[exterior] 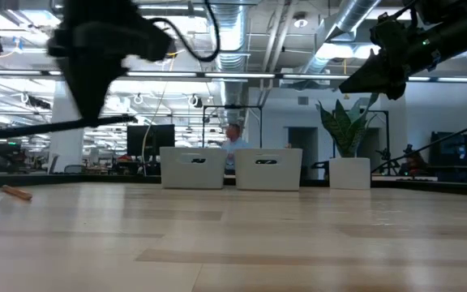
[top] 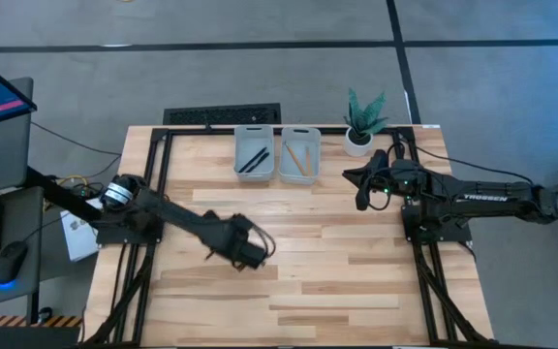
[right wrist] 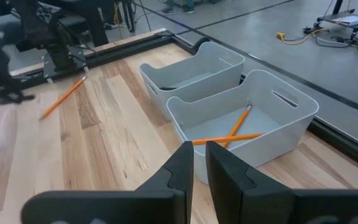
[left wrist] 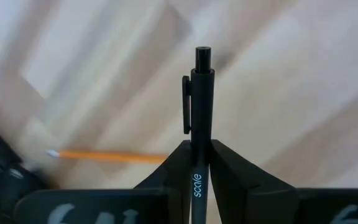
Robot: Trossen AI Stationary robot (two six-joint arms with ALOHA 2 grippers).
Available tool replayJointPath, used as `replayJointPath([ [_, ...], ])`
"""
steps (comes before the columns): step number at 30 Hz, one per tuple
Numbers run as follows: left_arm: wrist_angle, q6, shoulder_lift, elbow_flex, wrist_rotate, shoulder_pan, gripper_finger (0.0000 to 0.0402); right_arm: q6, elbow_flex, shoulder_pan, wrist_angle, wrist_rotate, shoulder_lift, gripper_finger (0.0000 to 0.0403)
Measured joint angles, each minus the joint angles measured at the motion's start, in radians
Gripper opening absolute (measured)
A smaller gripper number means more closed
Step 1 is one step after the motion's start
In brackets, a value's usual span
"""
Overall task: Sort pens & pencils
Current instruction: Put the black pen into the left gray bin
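My left gripper (top: 247, 252) hangs over the middle left of the table, shut on a black pen (left wrist: 201, 93). One orange pencil (left wrist: 104, 155) lies flat on the wood below it, also seen as a pencil (right wrist: 61, 99) near the left arm's base. At the far edge stand two grey trays: the left tray (top: 255, 136) holds black pens (top: 253, 160), the right tray (top: 301, 136) holds two crossed orange pencils (right wrist: 232, 134). My right gripper (right wrist: 199, 158) waits shut above the table's right side, holding nothing. My left gripper pinches the pen's barrel (left wrist: 199, 163) between its two fingers. The pen runs along the fingers, and its clip end (left wrist: 194, 87) sticks out past the fingertips. The fingers point steeply down, and the pen is lifted clear of the table.
A potted plant (top: 361, 121) stands at the far edge right of the trays. Black frame rails (top: 153, 194) run along the table's left and right sides. Bare wood (top: 337, 281) spreads across the near half.
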Motion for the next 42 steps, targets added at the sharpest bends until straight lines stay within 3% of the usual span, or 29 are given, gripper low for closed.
replayJointPath([
  [11, -0.023, 0.297, -0.002, 0.182, -0.196, 0.239, 0.0037, 0.000, 0.000, 0.000, 0.000, 0.000, 0.000, 0.0066],
  [20, 0.096, 0.555, -0.002, 0.273, -0.245, 0.480, 0.0037, 0.000, 0.000, 0.000, 0.000, 0.000, 0.000, 0.0066],
  [26, 0.239, 0.695, -0.003, 0.279, -0.131, 0.627, 0.0038, 0.001, 0.000, 0.000, 0.000, 0.000, 0.000, 0.0066],
  [34, 0.302, 0.751, -0.002, 0.280, -0.034, 0.790, 0.0038, 0.001, 0.000, 0.000, 0.000, 0.000, 0.000, 0.0066],
  [38, 0.332, 0.779, -0.001, 0.280, 0.065, 0.842, 0.0038, 0.001, 0.000, 0.000, 0.000, 0.000, 0.000, 0.0066],
  [42, 0.375, 0.845, -0.001, 0.280, 0.069, 0.864, 0.0038, 0.001, 0.000, 0.000, 0.000, 0.000, 0.000, 0.0066],
])
